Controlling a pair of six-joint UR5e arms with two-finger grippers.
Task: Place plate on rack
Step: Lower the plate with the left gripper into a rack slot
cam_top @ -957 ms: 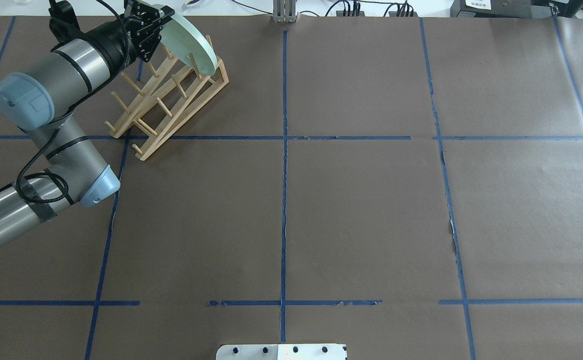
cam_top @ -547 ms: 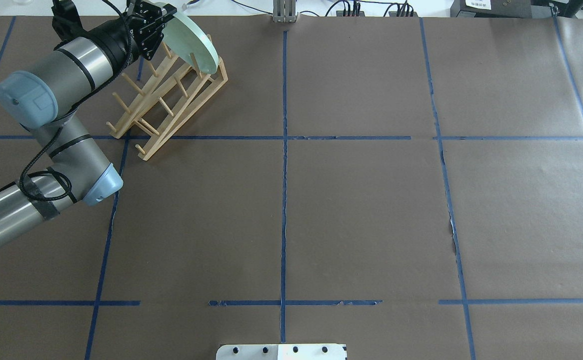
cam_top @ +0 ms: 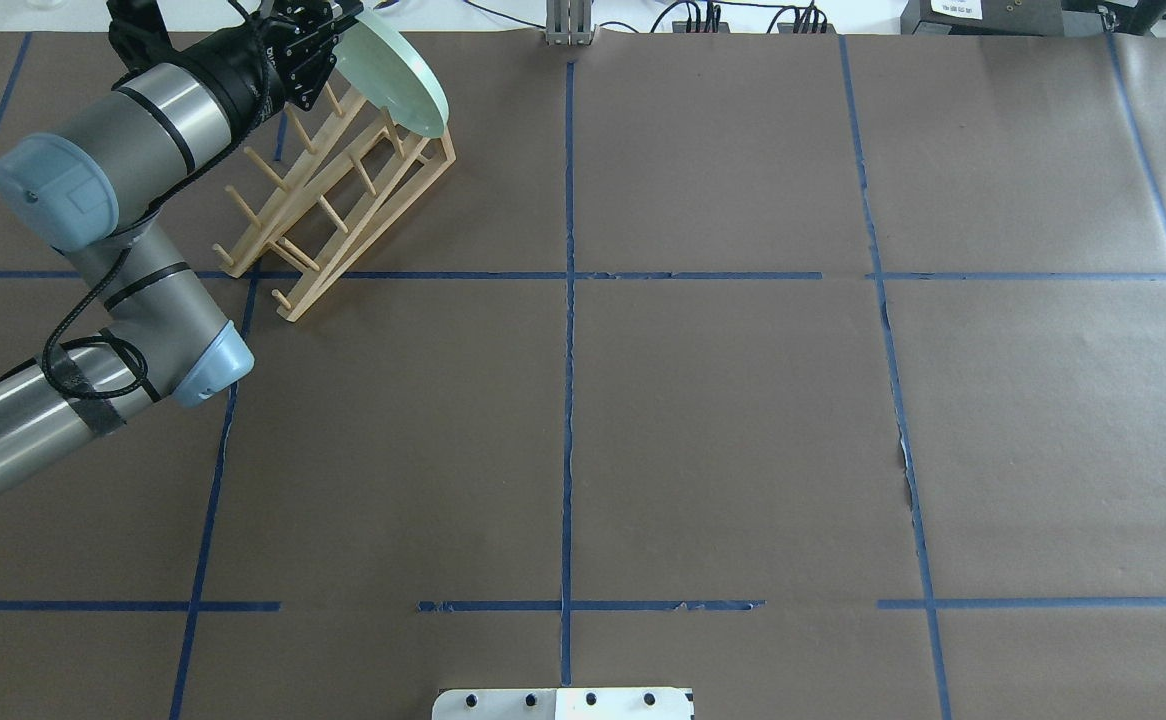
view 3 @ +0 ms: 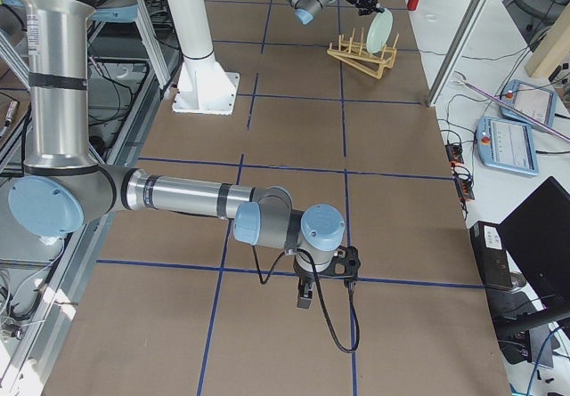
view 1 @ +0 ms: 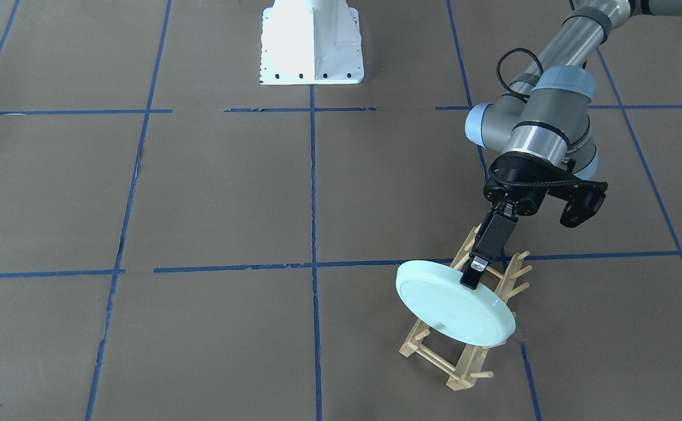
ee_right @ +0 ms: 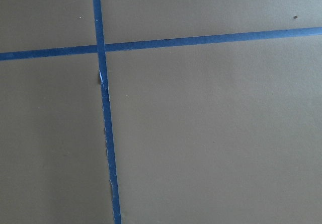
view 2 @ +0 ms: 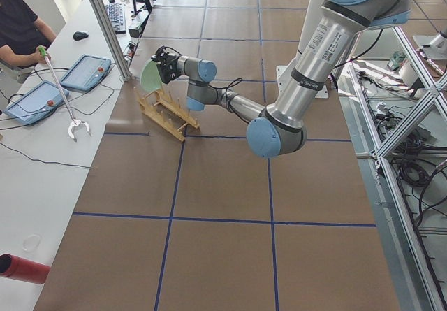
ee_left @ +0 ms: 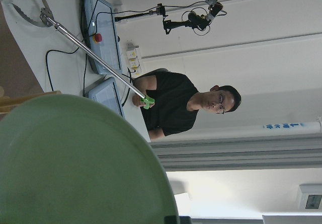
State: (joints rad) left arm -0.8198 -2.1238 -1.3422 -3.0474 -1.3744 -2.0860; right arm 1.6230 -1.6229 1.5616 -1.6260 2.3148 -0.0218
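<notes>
The pale mint-green plate (cam_top: 398,75) is held by its rim in my left gripper (cam_top: 328,35), which is shut on it. The plate stands steeply tilted over the far end of the wooden rack (cam_top: 343,200). Its lower edge is down by the end pegs; I cannot tell if it touches them. The front-facing view shows the fingers (view 1: 474,275) clamped on the upper rim of the plate (view 1: 455,313), above the rack (view 1: 464,365). The plate fills the lower left of the left wrist view (ee_left: 75,163). My right gripper (view 3: 303,300) hangs low over bare table; I cannot tell its state.
The rack lies diagonally at the table's far left corner, close to the far edge (cam_top: 503,30). Brown paper with blue tape lines (cam_top: 568,400) covers the table. The robot's white base (view 1: 312,41) is at the near side. An operator (view 2: 21,31) sits beyond the far edge.
My left gripper has carried the plate a little farther toward the far edge and to the right over the rack's end. The wrist has swung with it. The rack has not moved.
</notes>
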